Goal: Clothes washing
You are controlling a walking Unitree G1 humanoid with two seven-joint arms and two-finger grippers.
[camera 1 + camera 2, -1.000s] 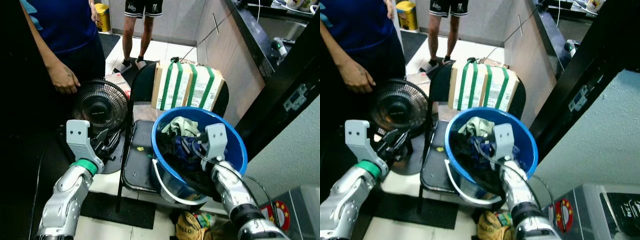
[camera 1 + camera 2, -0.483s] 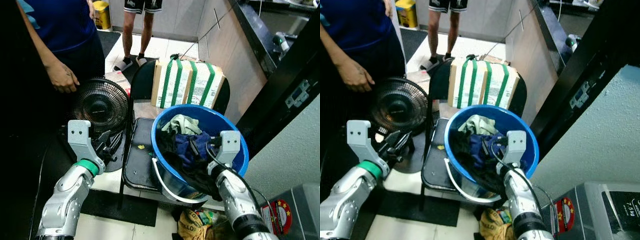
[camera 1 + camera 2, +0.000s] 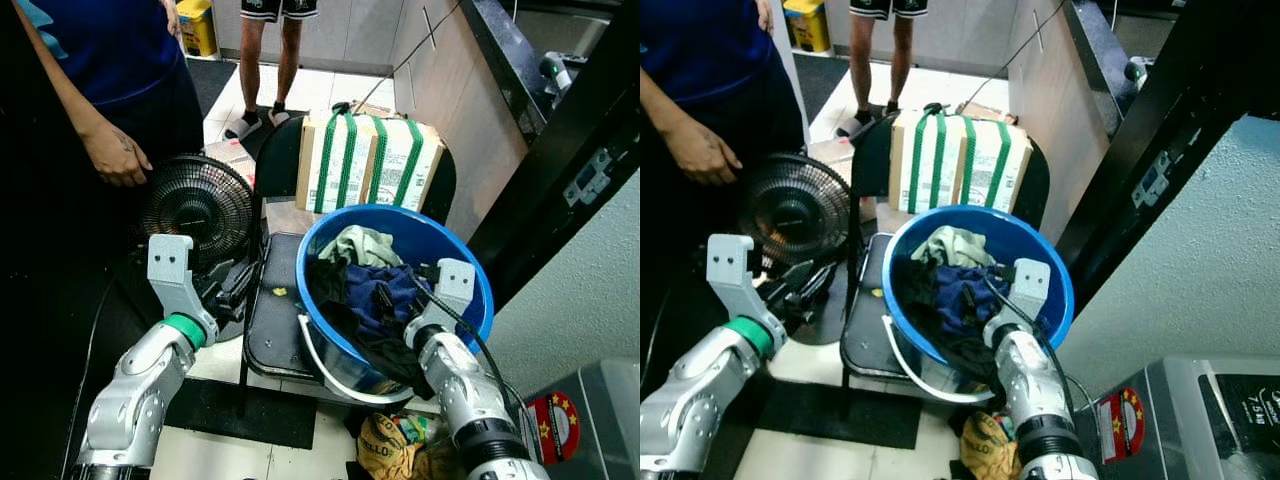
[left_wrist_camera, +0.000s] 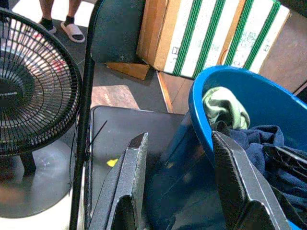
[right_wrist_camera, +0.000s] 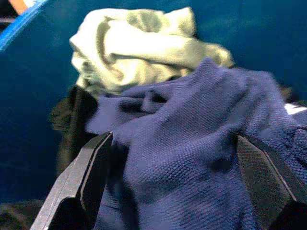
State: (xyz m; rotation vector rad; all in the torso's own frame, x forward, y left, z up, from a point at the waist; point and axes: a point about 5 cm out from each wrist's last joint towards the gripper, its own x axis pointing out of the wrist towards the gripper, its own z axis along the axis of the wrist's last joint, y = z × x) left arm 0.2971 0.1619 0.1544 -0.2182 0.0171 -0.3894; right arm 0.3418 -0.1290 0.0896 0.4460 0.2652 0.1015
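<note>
Blue tub (image 3: pixel 470 272) sits on a black folding chair (image 3: pixel 272 320), loaded with clothes: navy garment (image 3: pixel 380 290) on top toward the middle, pale green one (image 3: pixel 362 243) at the far side, dark stuff underneath and spilling over the near rim.

Right pincer (image 5: pixel 177 177) is inside the tub, fingers spread wide, navy knit between them but not pinched yet. Released, grasping nothing. Left pincer (image 4: pixel 180 182) hangs released too, fingers apart, aimed at the tub's outer wall over the chair seat, not touching anything as far as I can tell.

Handling, my read: clothes are soft, limp, light per piece, no fragility. They'll drape and drag neighbours along, since the pile looks tangled. The navy knit has a coarse weave, so it should grip fine and not be slippery. Best hold is a raised fold or bunch near the garment's middle, pinching deep enough to catch several layers; an edge grab would likely trail long and snag the rim. The tub itself is rigid and smooth and probably shifts on the seat if pulled sideways.

Also around: fan (image 3: pixel 195 208) left of the chair, green-strapped box (image 3: pixel 368 163) behind the tub, a person's hand (image 3: pixel 117 160) near the fan, another person's legs (image 3: pixel 265 60) farther back.
</note>
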